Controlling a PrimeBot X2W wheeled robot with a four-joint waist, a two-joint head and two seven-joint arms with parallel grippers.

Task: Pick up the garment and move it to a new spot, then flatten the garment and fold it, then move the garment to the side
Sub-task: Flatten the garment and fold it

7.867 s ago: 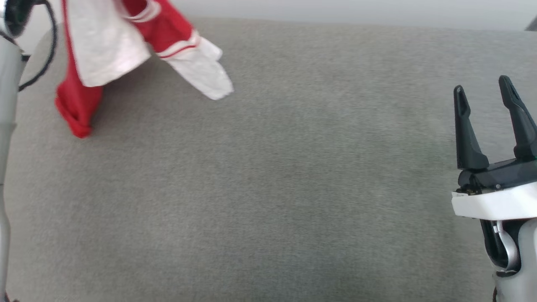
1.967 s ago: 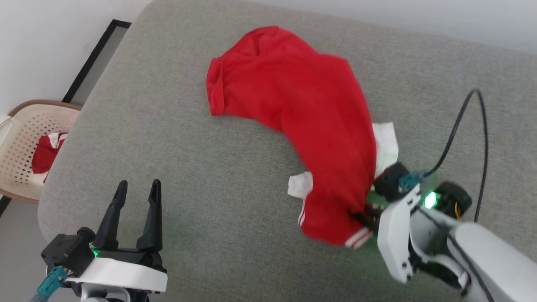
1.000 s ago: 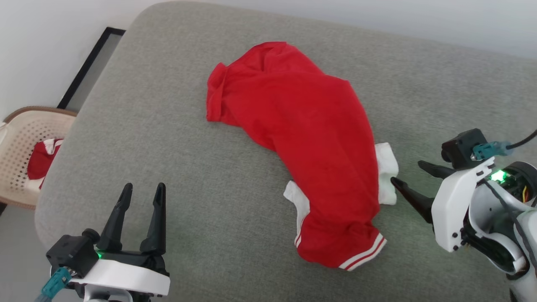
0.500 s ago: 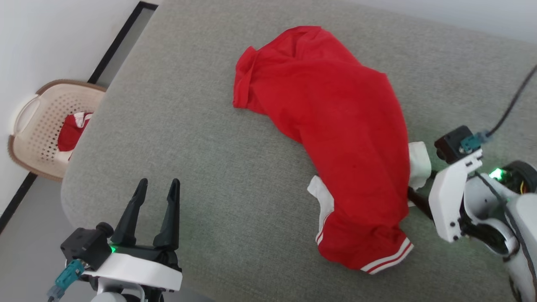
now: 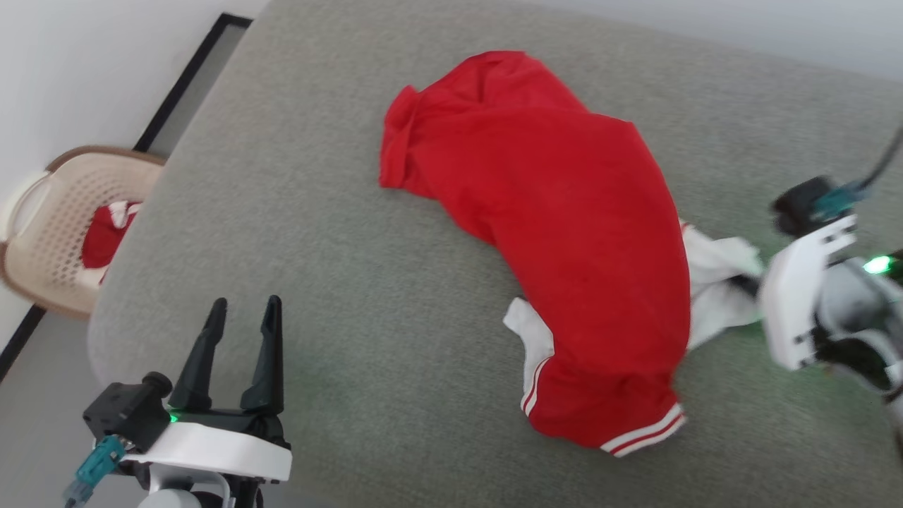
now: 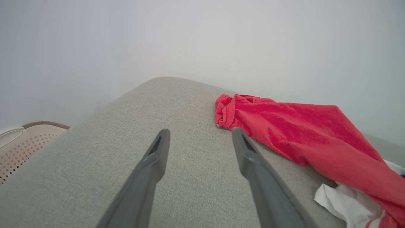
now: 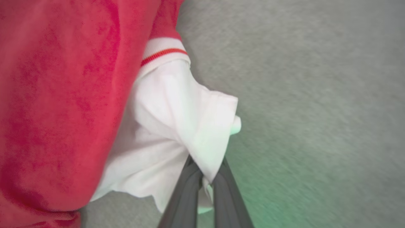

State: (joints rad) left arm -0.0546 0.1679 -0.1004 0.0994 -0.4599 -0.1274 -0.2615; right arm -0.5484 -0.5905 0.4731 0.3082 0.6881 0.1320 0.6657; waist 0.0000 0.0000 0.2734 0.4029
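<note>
From the head: looks down on a grey cushion (image 5: 317, 233). Across its middle and right, the garment (image 5: 564, 233), lying as a curved red band, striped hem at the near end, white panels poking out on both sides low down. At lower left, the left gripper (image 5: 243, 305), fingers spread apart, grasping nothing, well apart from the cloth. At the right edge, the right gripper (image 5: 744, 282), blurred, tips buried in the white panel on the garment's right side. Off the cushion's left edge, a beige perforated basket (image 5: 42, 219) with red cloth (image 5: 102, 236) inside.

From the left wrist: looks along the left gripper (image 6: 201, 133), released and wide, grey cushion (image 6: 95, 142) beyond the fingers. To the right, the garment (image 6: 310, 139), red over white, resting on the cushion. Basket (image 6: 22, 142) at far left.

From the right wrist: looks along the right gripper (image 7: 207, 169), clenched on the garment (image 7: 63, 95) at its white panel, fabric pinched between the two fingers. Red body to the left, striped trim above the panel, cushion (image 7: 316, 95) to the right.
</note>
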